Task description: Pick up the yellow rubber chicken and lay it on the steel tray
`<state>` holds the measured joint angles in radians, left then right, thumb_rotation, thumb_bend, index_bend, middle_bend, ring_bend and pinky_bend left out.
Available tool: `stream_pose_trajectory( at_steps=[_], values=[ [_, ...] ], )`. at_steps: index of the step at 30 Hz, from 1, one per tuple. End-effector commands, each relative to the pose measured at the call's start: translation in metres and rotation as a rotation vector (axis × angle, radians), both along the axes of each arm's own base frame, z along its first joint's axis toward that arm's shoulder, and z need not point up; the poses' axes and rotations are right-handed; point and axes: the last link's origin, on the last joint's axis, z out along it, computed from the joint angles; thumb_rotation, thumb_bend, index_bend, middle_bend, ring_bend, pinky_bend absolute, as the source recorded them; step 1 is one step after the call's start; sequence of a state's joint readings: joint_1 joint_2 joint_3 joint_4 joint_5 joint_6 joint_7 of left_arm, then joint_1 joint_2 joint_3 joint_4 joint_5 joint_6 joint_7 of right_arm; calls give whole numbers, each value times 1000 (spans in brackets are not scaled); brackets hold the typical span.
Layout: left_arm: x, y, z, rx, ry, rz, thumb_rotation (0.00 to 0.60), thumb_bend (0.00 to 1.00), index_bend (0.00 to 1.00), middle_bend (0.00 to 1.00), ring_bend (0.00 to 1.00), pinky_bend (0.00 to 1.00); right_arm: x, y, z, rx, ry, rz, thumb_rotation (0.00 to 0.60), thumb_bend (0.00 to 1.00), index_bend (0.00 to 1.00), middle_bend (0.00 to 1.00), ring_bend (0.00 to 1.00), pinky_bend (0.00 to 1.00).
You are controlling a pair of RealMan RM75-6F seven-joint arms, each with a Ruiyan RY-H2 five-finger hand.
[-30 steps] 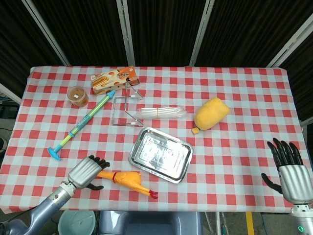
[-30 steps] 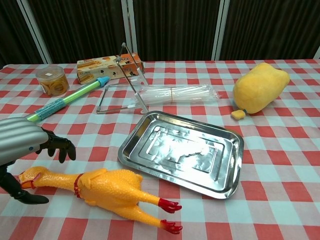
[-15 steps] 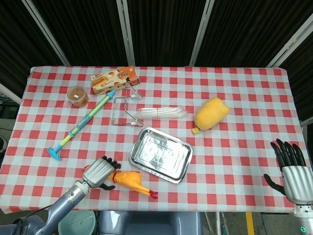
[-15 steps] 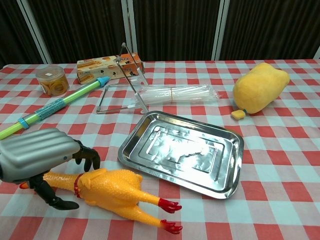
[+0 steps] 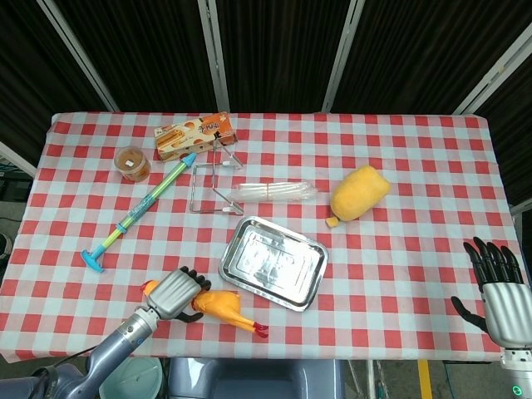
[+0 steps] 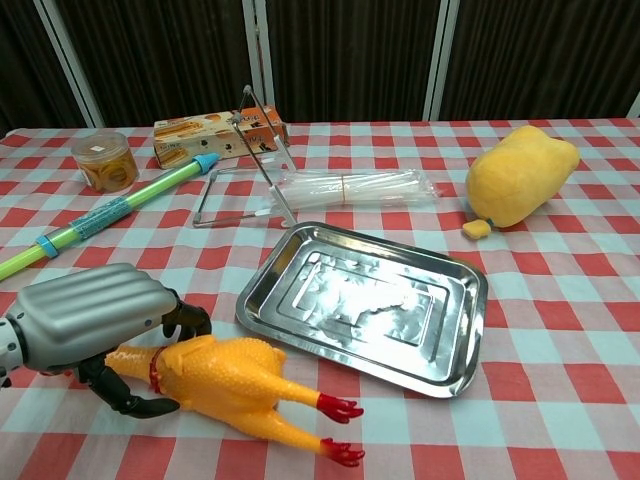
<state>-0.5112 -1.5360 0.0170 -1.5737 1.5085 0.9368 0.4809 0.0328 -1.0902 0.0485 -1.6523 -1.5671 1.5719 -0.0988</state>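
The yellow rubber chicken (image 6: 225, 380) lies on its side on the checked cloth near the front edge, red feet pointing right, also seen in the head view (image 5: 219, 306). My left hand (image 6: 92, 318) (image 5: 176, 293) arches over its neck, dark fingers curled down on the far side and thumb on the near side, not closed tight. The chicken's head (image 5: 150, 288) pokes out left of the hand. The steel tray (image 6: 458, 285) (image 5: 237, 241) sits empty just right of the chicken. My right hand (image 5: 499, 291) hangs past the table's lower right, fingers spread, holding nothing.
A yellow plush toy (image 6: 520, 175) lies at the right. Behind the tray are a clear bag of straws (image 6: 350, 186) and a wire stand (image 6: 262, 140). An orange box (image 6: 215, 135), a small jar (image 6: 105, 160) and a green-blue water squirter (image 6: 110, 212) fill the back left.
My left hand has slid right along the front edge, from beside the chicken's head to over its neck, and settled lower. The chicken has stayed put. The right hand dropped slightly.
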Motion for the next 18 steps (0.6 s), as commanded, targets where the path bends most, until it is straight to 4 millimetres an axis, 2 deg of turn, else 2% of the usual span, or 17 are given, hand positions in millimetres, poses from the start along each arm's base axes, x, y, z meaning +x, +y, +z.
stream_pose_trajectory(
  at_steps=[1,5,8,11,14,18],
  values=[
    [1,-1,-2,-1,-6,2,600,267,384,440,389,411,0,0,0,0,1,-3,600,258,0,43,0,37],
    [3,0,-3,12,-29,-6,600,360,472,523,466,459,1,-2,-1,4,5,-5,600,258,0,43,0,37],
    [2,1,-5,9,-30,-5,600,384,473,528,473,467,1,-3,-1,5,5,-5,600,259,0,43,0,37],
    [5,2,-4,4,-48,-10,600,473,496,556,500,506,3,-4,-1,8,7,-1,600,258,0,43,0,37],
    [8,2,0,12,-105,-20,600,550,537,599,541,560,5,-4,-1,10,6,5,600,258,0,43,0,37],
    [12,3,12,-11,-175,-30,600,599,569,629,568,589,8,-4,0,16,-5,23,600,259,0,43,0,37]
  ],
)
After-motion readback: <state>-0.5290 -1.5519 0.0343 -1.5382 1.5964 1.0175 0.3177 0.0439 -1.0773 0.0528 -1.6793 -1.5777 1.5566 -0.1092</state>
